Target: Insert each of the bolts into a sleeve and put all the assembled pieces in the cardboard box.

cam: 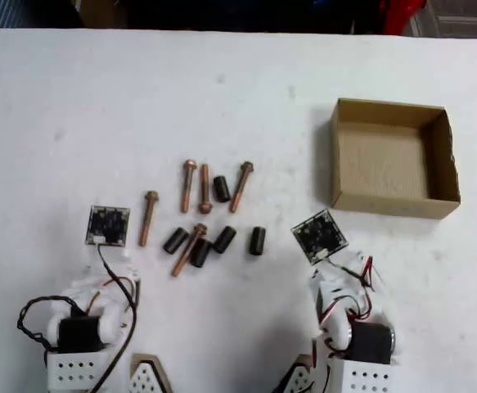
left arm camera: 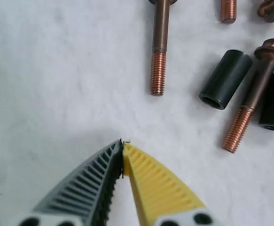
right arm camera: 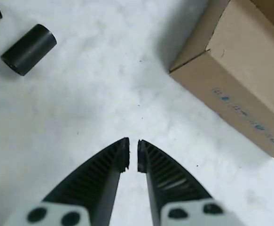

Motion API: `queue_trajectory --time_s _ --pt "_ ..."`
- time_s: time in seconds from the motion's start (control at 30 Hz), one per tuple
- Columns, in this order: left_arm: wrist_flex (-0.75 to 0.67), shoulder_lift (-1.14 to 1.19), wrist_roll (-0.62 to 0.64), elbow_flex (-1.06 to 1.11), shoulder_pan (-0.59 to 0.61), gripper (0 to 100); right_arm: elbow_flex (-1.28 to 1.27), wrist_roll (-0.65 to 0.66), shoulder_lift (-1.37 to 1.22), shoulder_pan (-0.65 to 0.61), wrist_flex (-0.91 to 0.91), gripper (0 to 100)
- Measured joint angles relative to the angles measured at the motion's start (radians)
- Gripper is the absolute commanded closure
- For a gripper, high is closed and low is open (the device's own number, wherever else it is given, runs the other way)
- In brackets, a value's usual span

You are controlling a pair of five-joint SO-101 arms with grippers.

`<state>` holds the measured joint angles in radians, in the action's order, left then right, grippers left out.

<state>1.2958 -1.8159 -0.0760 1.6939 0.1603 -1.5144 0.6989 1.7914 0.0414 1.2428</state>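
five bolts (cam: 204,188) and five sleeves (cam: 224,239) are lying loose on the table (cam: 74,98), none joined, w/ the cardboard box (cam: 385,201) sitting empty toward the right arm's side. left gripper (left arm camera: 122,145) is resting clenched on nothing near a bolt's threaded tip; right gripper (right arm camera: 133,154) is hanging nearly closed, empty, btwn a sleeve and the box. risk: parts are crowding each other, so a grab is prob nudging round neighbours into rolling off.

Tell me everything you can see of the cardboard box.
The cardboard box is brown, roughly square, with four low walls, open on top and empty inside. It stands upright on the white table, on the right arm's side. One outer wall bears faint blue print. Only the table touches it.
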Motion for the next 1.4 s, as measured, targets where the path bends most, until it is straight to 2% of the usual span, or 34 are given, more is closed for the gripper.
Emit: queue_trajectory --time_s 0.37,0.6,0.97,1.4 --pt "0.0 0.0 0.0 0.0 0.0 98 -0.034 -0.006 0.005 0.005 0.0 97.1" --pt "0.0 0.0 0.0 0.0 0.0 98 -0.051 -0.195 0.0 0.003 0.0 97.1" --pt "0.0 0.0 0.0 0.0 0.0 98 -0.143 -0.41 0.0 0.003 -0.038 97.1" --pt "0.0 0.0 0.0 0.0 0.0 98 -0.167 -0.42 0.0 0.003 -0.049 97.1"
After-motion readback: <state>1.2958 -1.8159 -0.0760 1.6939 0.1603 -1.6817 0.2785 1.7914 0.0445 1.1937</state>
